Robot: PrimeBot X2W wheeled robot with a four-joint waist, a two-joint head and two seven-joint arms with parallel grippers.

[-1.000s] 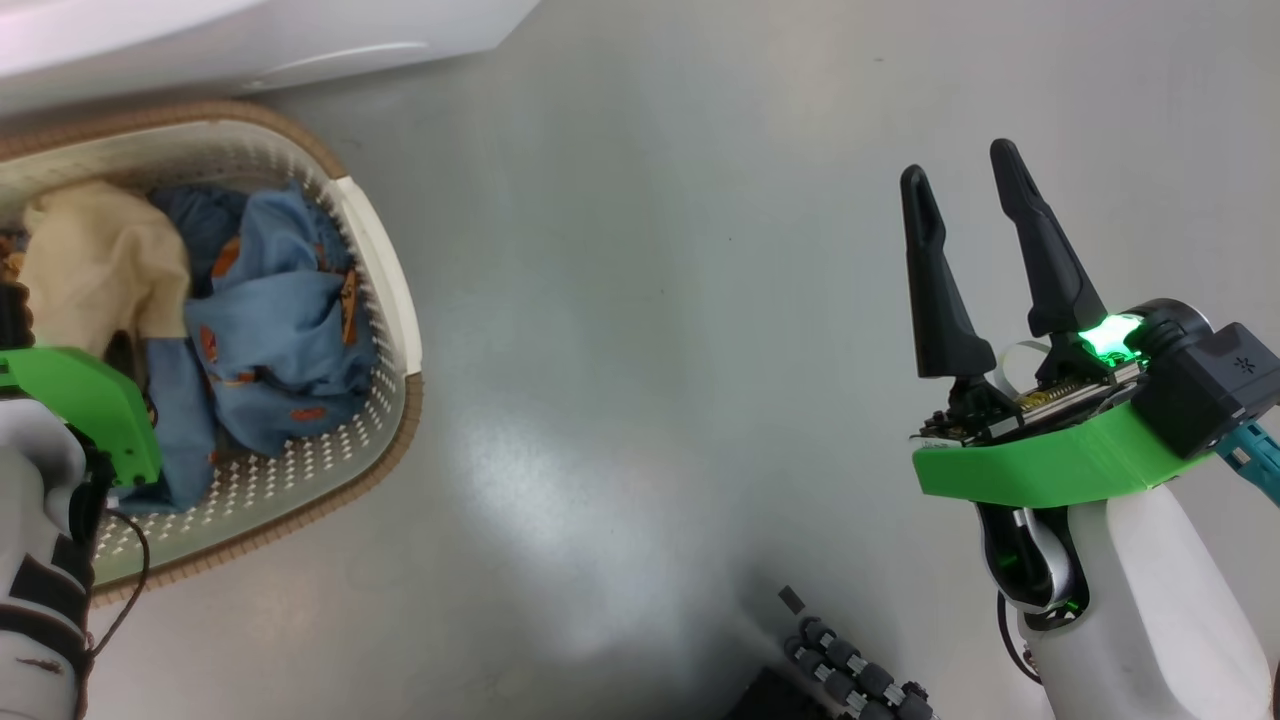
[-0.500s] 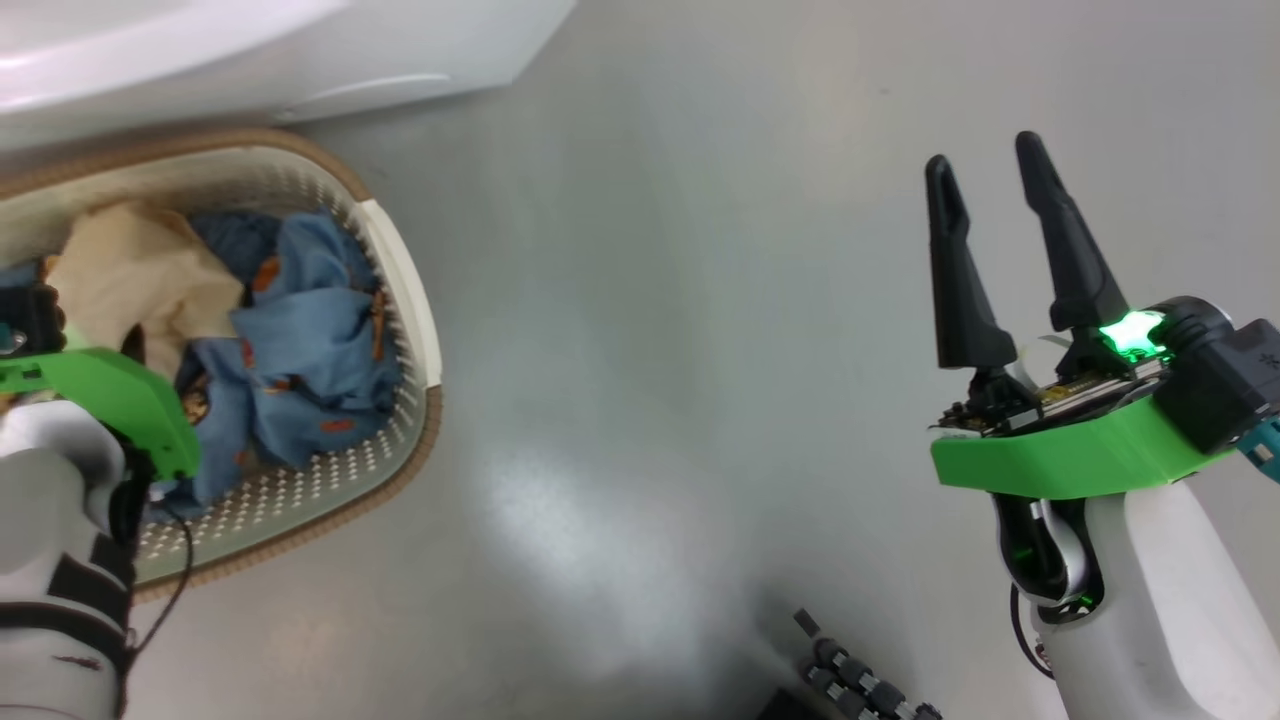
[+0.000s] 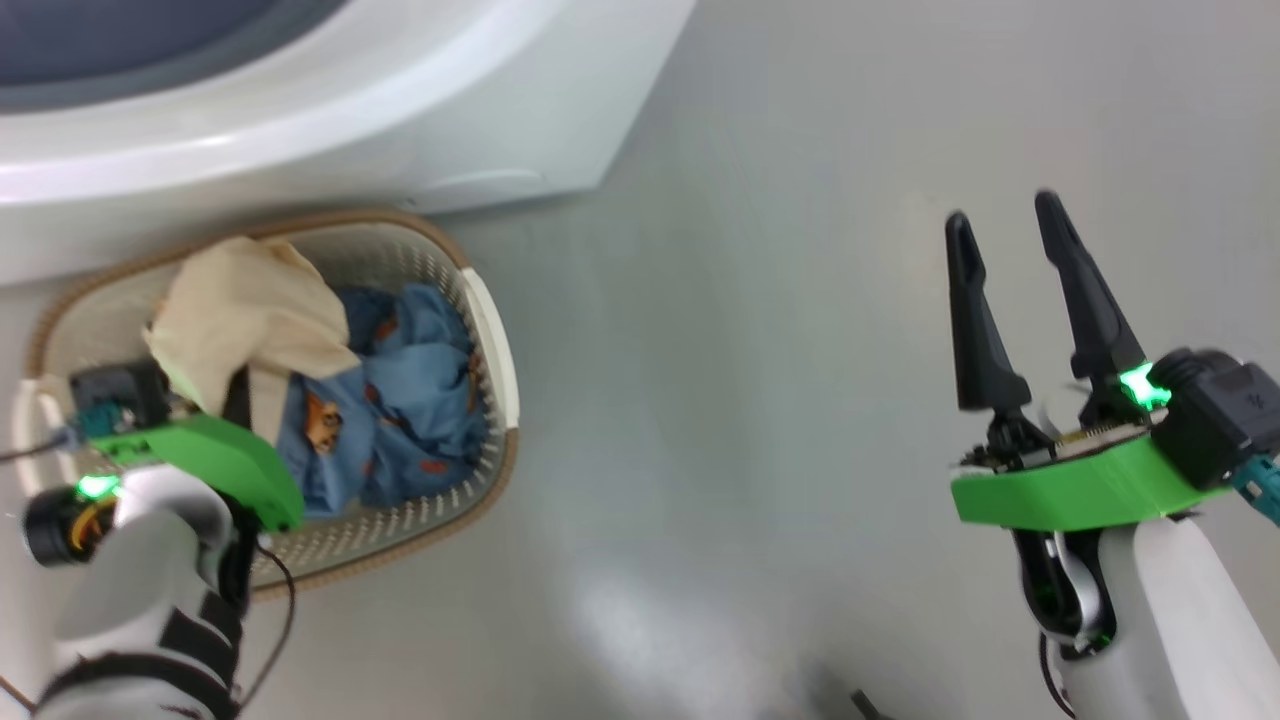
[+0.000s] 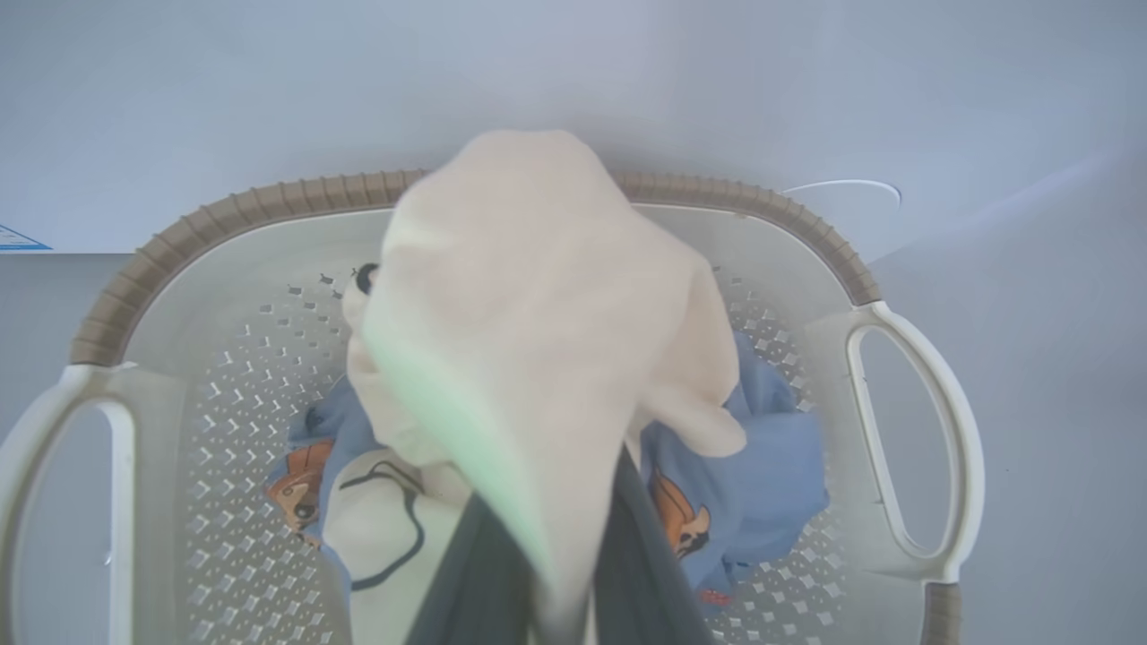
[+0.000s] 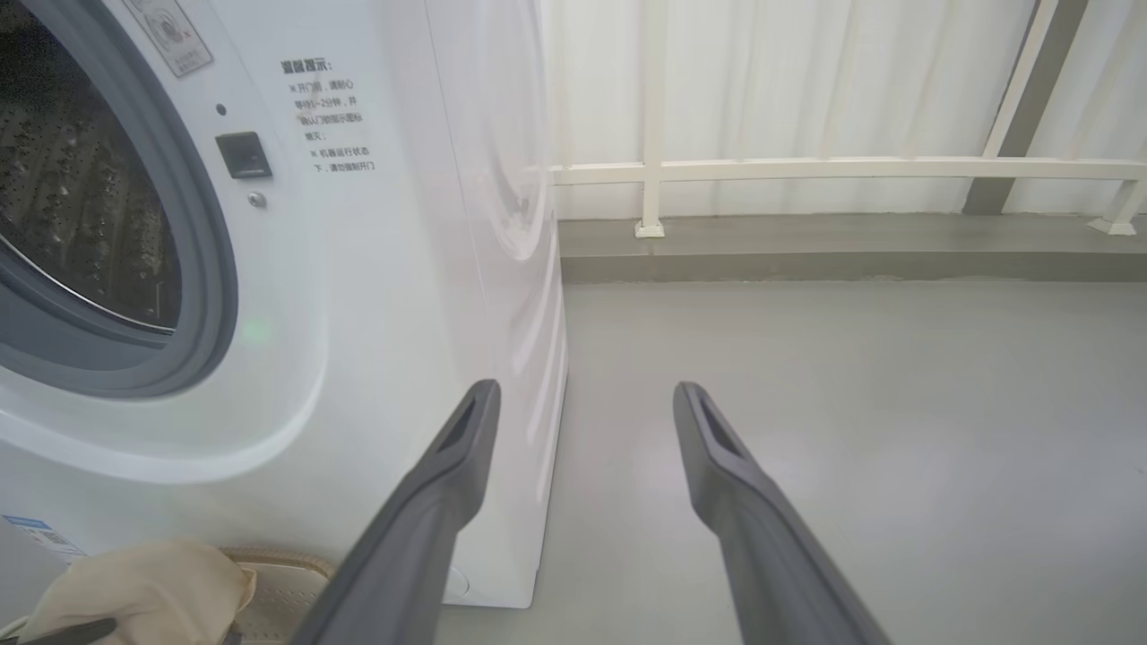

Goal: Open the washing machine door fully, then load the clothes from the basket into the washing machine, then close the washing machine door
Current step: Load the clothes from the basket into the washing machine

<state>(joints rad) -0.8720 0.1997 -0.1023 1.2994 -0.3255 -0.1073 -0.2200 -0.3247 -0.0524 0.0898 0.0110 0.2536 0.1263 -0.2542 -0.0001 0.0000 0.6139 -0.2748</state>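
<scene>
Clothes point(image 3: 420, 400) in light blue with orange bear prints lie crumpled in the basket point(image 3: 495, 330), heaped toward its right-hand end. The left tool point(image 4: 548, 555) hangs over the basket's middle, its two dark fingers point(image 4: 475, 582) closed narrowly on a cream piece point(image 4: 538, 296). That piece is bunched up above the rim and drapes over the fingers, so their tips are hidden. Beneath it in the left wrist view, more blue fabric and a cream patch with a dark outline rest on the perforated bottom, between the white side handles. Well to the right of the basket, the right tool point(image 3: 1002, 210) hovers above the bare grey floor point(image 3: 750, 400), fingers spread wide and empty. Just beyond the basket stands the washing machine point(image 5: 376, 269), its white front just behind the basket's brown rim. In the right wrist view its round opening is uncovered, showing the grey gasket point(image 5: 202, 296) and the perforated steel drum point(image 5: 81, 206); a small blue label point(image 5: 36, 528) sits low on the front. Farther past the basket and the machine, a white railing point(image 5: 806, 168) runs before pale curtains point(image 5: 806, 72).
</scene>
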